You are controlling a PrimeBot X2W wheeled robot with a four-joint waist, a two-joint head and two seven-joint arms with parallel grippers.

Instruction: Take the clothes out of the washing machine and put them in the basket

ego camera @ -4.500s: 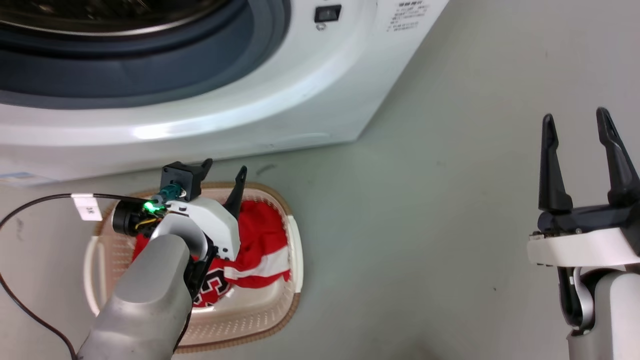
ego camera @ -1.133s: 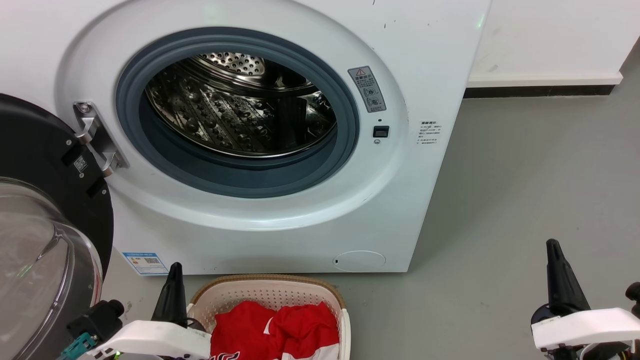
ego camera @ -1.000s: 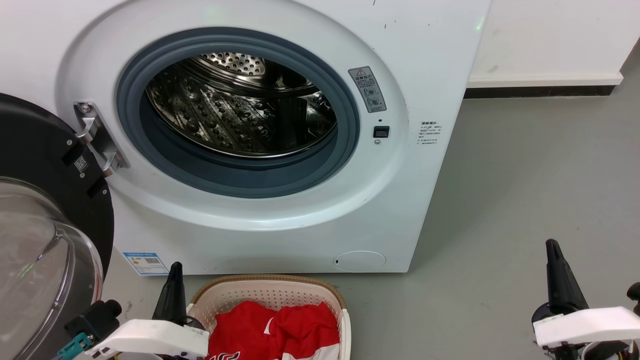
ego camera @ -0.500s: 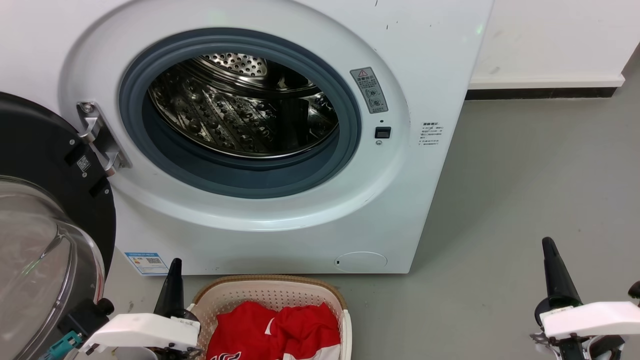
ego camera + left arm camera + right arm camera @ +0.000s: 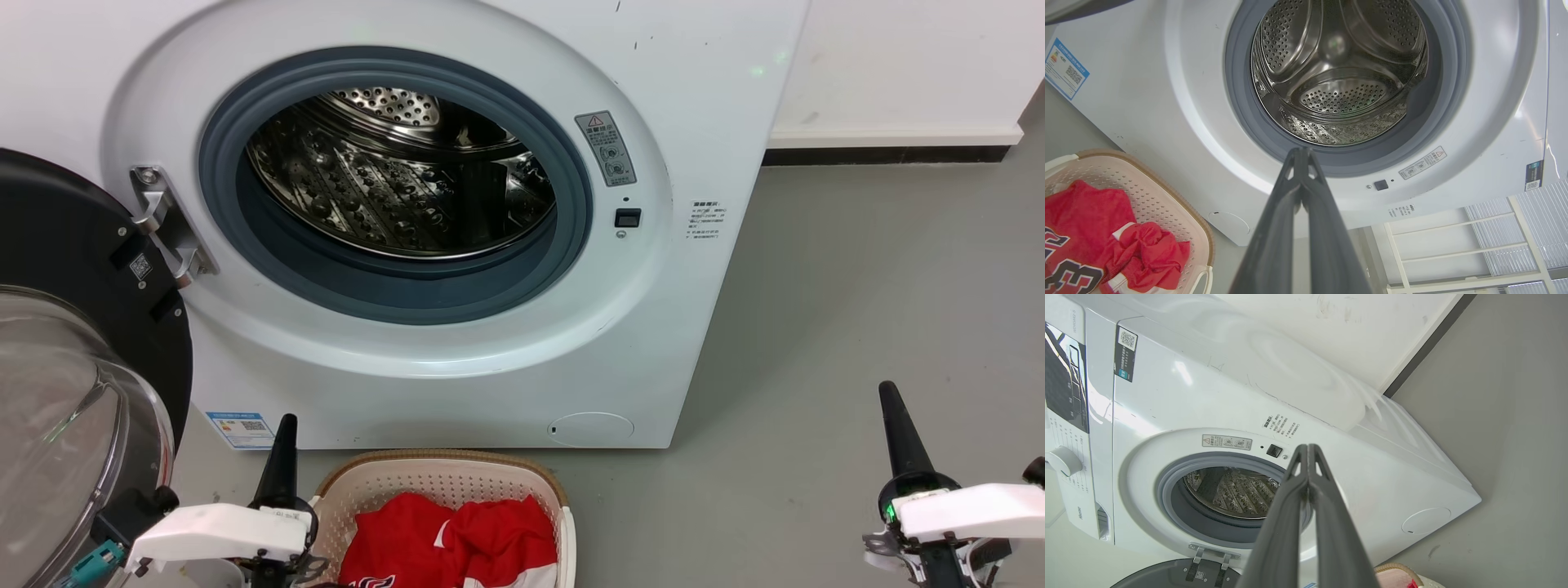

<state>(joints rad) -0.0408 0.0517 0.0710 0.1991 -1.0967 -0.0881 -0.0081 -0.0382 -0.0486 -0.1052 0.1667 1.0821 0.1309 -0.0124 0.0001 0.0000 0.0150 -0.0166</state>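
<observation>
Red clothes [image 5: 457, 539] heaped in the basket [image 5: 441, 459], just right of the left pincer [image 5: 284, 437].
From the head: crumpled, no clear long axis, well left of the right pincer [image 5: 895, 418]; ahead of both, the washing machine [image 5: 653, 343], mouth facing them. From the left wrist: fingers [image 5: 1278, 228] pressed together, holding nothing, aimed at the drum [image 5: 1343, 94]; black-and-white numerals on the clothes, low left. From the right wrist: tips together, empty; control knob [image 5: 1061, 461] far left, basket rim low right.

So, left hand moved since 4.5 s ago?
Yes. The left hand was over the clothes in the basket; now it sits outside the basket's left rim.
</observation>
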